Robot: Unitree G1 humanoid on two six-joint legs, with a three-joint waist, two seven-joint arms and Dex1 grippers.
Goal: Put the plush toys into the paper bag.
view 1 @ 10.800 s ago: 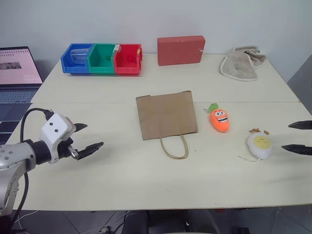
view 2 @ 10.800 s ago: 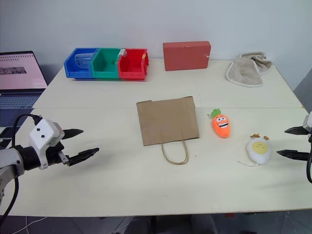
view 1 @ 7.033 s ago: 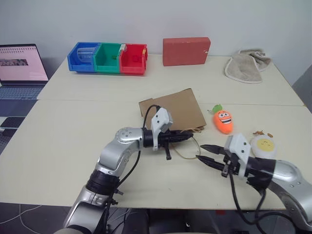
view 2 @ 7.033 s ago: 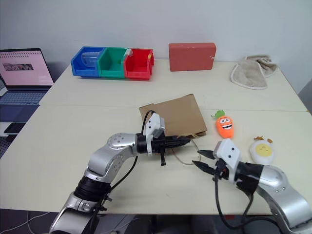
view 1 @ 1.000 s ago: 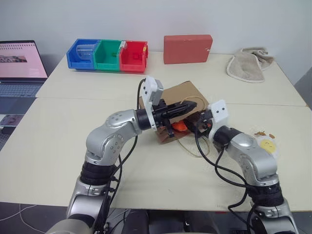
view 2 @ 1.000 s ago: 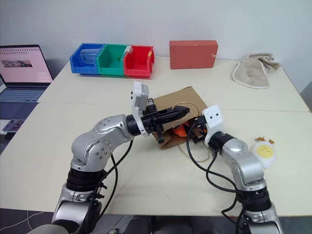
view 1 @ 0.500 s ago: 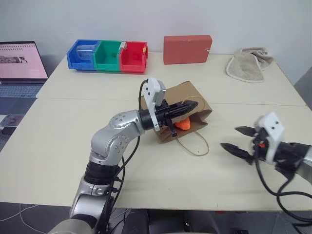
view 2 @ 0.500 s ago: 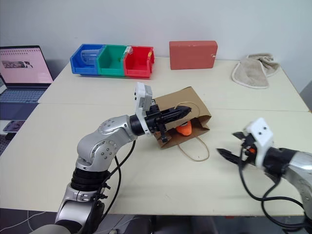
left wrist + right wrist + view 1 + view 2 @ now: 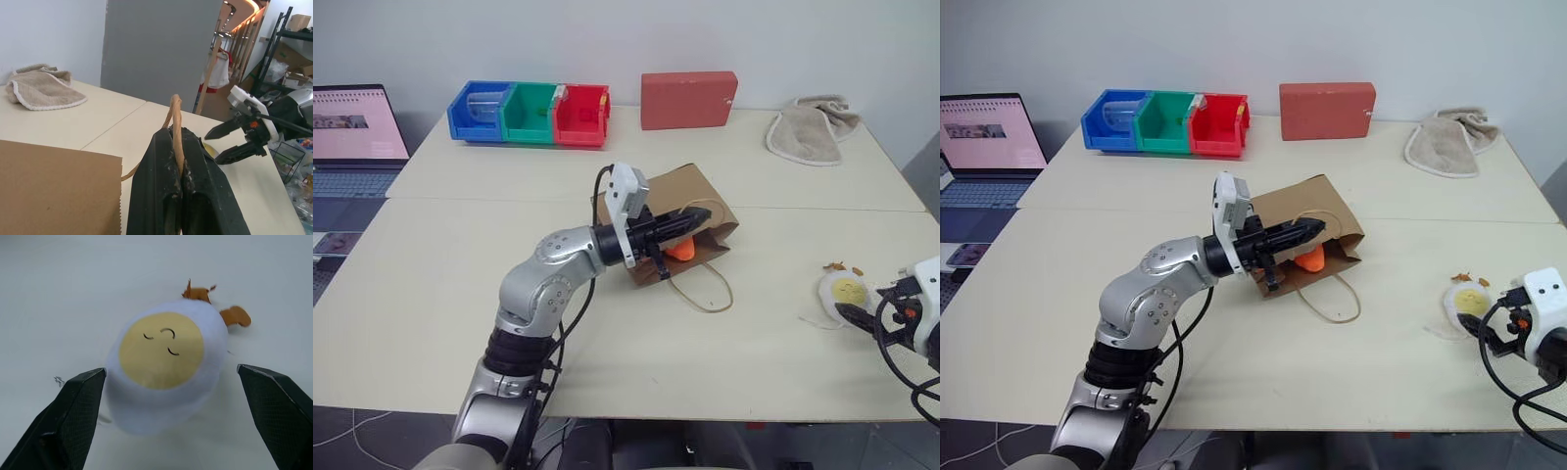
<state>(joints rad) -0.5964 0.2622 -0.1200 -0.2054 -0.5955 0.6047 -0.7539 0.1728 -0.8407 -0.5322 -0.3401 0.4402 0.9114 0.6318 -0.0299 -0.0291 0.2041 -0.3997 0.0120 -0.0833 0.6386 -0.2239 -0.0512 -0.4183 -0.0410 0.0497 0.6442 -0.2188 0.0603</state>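
The brown paper bag (image 9: 677,199) lies mid-table with its mouth held up toward the front. My left gripper (image 9: 697,216) is shut on its upper loop handle (image 9: 175,126). The orange carrot toy (image 9: 680,250) rests inside the mouth. Near the table's right edge lies the white egg toy (image 9: 845,291) with its yellow face (image 9: 162,350). Just in front of the egg, my right gripper (image 9: 170,369) is open, one finger on either side and neither touching it.
The bag's lower handle loop (image 9: 707,291) lies on the table. Along the back stand blue, green and red bins (image 9: 529,113), a red box (image 9: 689,99) and a beige towel (image 9: 810,132). A laptop (image 9: 352,127) sits at the far left.
My right arm has swung from the bag's mouth to the right and back, down to the egg toy. The carrot stays in the bag. The left gripper has kept still on the handle.
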